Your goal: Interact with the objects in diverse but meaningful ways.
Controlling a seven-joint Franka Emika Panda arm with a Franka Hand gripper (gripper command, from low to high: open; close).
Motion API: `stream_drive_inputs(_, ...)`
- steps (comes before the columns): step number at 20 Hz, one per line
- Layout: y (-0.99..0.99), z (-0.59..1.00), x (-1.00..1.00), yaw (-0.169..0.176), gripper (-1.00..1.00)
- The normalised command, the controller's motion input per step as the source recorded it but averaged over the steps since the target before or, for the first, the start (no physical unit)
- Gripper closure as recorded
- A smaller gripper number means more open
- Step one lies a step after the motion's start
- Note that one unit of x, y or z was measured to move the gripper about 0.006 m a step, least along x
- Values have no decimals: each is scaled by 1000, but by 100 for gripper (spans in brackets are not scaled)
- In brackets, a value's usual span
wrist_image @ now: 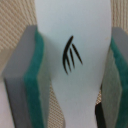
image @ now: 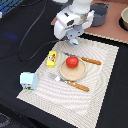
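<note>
White tube [wrist_image: 75,30] bearing a black mark [wrist_image: 71,55], clamped between two green-faced grey gripper pads [wrist_image: 35,75].

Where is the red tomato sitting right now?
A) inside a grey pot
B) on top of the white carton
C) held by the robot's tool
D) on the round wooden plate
D: the round red tomato rests on the round wooden plate, between the wooden-handled fork and knife.

We see a dark worktop [image: 15,35] carrying a striped mat [image: 100,90], with a grey pot [image: 100,14] at twelve o'clock.
</note>
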Motion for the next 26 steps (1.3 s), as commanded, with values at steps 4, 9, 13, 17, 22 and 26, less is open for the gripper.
stream_drive_inputs(4, -127, 201, -674, 0, -100)
stream_drive_inputs(9, -103, 768, -510, 0, -100)
stream_drive_inputs(13, -42, 986, -409, 0, -100)
stream_drive_inputs(17, -86, 927, -125, 0, -100)
stream_drive_inputs(22, -265, 813, 723, -66, -100)
stream_drive_inputs(26, -326, 666, 904, -98, -100)
